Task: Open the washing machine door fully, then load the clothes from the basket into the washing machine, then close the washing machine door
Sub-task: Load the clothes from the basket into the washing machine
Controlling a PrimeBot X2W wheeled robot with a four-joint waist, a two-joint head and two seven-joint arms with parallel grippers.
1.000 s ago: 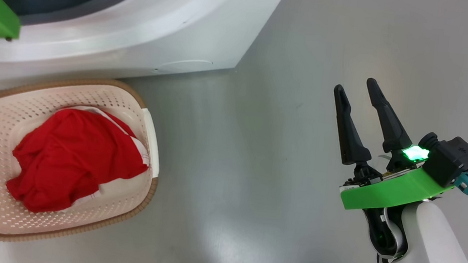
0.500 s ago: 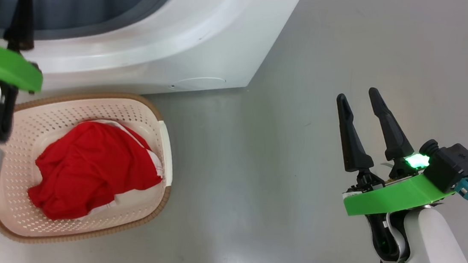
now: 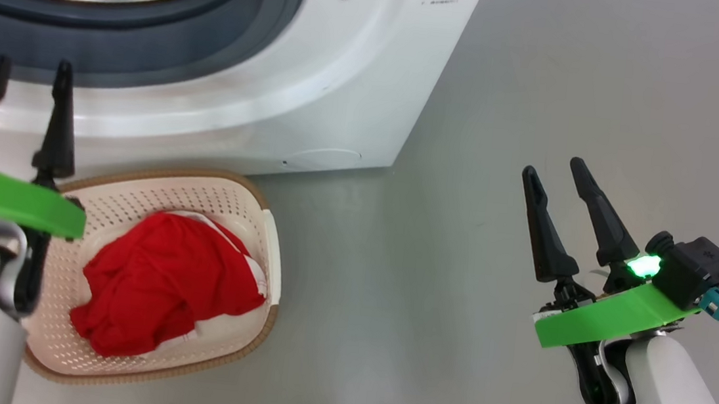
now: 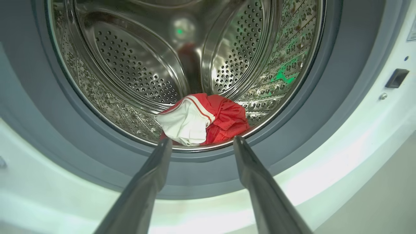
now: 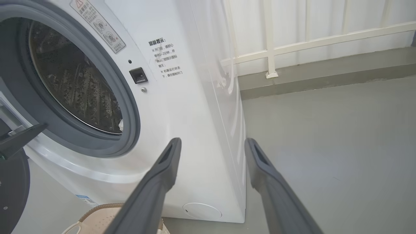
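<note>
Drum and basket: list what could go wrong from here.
1. The garment lies at the drum's front lip, beside the gasket; the door might pinch it when closed.
2. Clothes are left in the basket; closing now would leave them out.
3. The open left gripper hangs near the basket's rim; going down, it could knock the basket.

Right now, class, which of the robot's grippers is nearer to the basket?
Left. The left gripper sits by the left edge of the basket, fingers pointing toward the washing machine; the right gripper stands far off to the basket's right, over the floor.
</note>
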